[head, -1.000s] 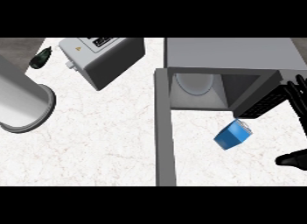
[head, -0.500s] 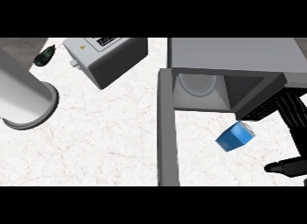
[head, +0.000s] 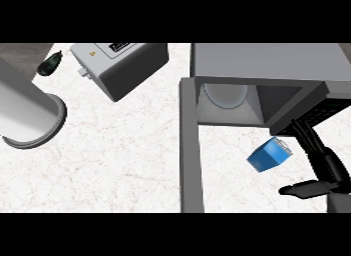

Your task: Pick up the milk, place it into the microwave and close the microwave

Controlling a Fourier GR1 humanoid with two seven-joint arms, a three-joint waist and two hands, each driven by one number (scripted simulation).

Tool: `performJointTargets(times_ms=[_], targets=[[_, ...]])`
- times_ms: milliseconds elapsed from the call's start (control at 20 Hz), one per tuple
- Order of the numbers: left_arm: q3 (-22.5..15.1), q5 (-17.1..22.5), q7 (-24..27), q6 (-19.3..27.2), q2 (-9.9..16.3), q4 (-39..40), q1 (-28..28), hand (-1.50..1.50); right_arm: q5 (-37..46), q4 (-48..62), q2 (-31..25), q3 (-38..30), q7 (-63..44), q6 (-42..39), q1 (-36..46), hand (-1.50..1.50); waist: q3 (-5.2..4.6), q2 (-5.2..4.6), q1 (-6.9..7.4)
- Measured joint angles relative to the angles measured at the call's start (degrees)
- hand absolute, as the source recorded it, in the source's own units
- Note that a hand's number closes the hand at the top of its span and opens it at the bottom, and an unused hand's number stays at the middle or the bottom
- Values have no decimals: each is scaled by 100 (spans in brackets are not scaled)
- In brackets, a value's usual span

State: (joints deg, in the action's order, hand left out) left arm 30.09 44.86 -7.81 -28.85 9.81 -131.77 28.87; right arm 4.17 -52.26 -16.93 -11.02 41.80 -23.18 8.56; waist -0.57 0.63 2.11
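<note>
One hand (head: 327, 167) matters here, the right one, and it sits just right of the milk (head: 269, 155), which lies tilted on the counter (head: 104, 160) in front of the open microwave (head: 270, 67). Judging by that layout, the step in hand is the grasp: the carton is not yet held, so the hand should close in from the right, set thumb and fingers on opposite faces of the blue box, and only then lift it toward the cavity just behind. Because the carton lies at an angle, squaring the hand to its faces first would likely keep it from twisting out. The open door (head: 192, 150) stands left of the milk as a long grey bar, so the approach is best kept on the right side, away from it. As for pose, the right forearm enters from the lower right corner, its fingers stretched straight up toward the microwave front and the thumb spread out to the left below the milk; the hand is apart, clasping nothing. Left of the door, a toaster, an eggplant and a large pale cylinder show.
</note>
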Motion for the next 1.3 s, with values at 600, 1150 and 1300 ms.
performJointTargets(times_ms=[600,1150,1300], targets=[[403,606,5,-325,130,-20,400,-150,189,2254,99,77,712,303,1051,150,58,-76,59],[450,850,-93,-349,106,-60,478,-150,307,3123,347,276,1040,391,1705,150,71,-107,47],[469,883,-97,-389,98,-50,476,-150,237,3169,405,284,1067,330,1816,150,75,-108,33]])
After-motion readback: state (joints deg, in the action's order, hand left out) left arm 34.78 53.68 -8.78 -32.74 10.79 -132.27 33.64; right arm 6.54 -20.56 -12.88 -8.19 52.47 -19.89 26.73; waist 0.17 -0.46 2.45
